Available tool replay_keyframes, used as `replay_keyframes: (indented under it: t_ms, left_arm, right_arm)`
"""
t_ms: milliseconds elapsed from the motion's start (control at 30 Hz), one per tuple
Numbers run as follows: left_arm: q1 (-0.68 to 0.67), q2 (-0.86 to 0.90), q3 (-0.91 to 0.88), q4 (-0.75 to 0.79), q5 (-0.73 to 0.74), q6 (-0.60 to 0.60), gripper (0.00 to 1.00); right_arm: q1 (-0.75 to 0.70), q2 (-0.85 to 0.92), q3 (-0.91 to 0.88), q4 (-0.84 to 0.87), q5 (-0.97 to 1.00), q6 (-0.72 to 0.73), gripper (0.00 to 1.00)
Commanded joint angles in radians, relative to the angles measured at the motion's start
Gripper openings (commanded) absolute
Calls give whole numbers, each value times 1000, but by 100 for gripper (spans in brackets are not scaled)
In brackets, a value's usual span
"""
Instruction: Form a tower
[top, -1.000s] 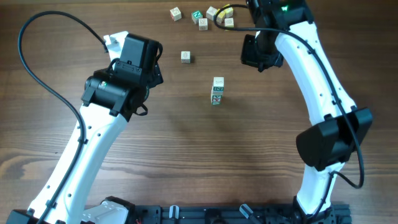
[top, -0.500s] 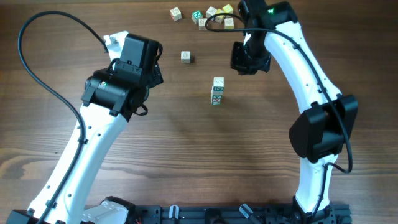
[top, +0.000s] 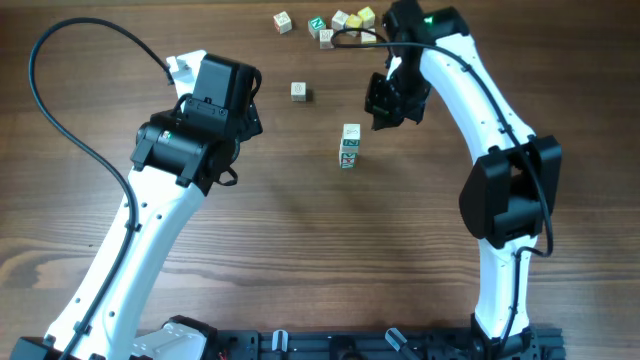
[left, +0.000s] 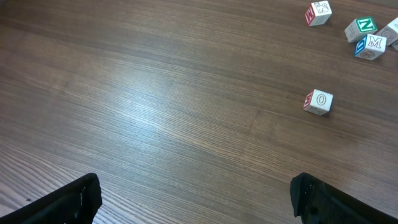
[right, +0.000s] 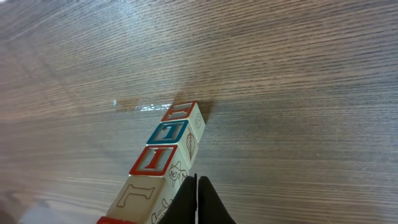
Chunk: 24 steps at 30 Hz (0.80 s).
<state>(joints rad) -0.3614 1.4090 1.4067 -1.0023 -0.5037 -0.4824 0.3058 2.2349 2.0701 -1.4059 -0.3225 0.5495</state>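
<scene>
The tower (right: 163, 155) stands upright on the bench (top: 300, 250), long axis vertical, its upper cubes just left of the right jaws, which are pinched together on nothing. The left jaws gape wide, well apart from it. The right arm (top: 465, 85) is nearer.

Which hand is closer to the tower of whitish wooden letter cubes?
Right. The right hand, shut, hangs close beside the whitish wooden letter-cube tower; the left hand, open, is far off on its other side.
</scene>
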Motion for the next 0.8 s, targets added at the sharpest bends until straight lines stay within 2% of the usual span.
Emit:
replay_keyframes:
  t_ms: [0, 467, 767]
  left_arm:
    - [5, -5, 1, 2, -3, 11, 100]
    - [5, -5, 1, 2, -3, 11, 100]
    - [5, -5, 1, 2, -2, 11, 100]
  right_arm:
    - [5, 17, -2, -3, -42, 1, 4]
    - [5, 41, -2, -21, -43, 3, 4]
    - [2, 66, -2, -24, -117, -14, 4]
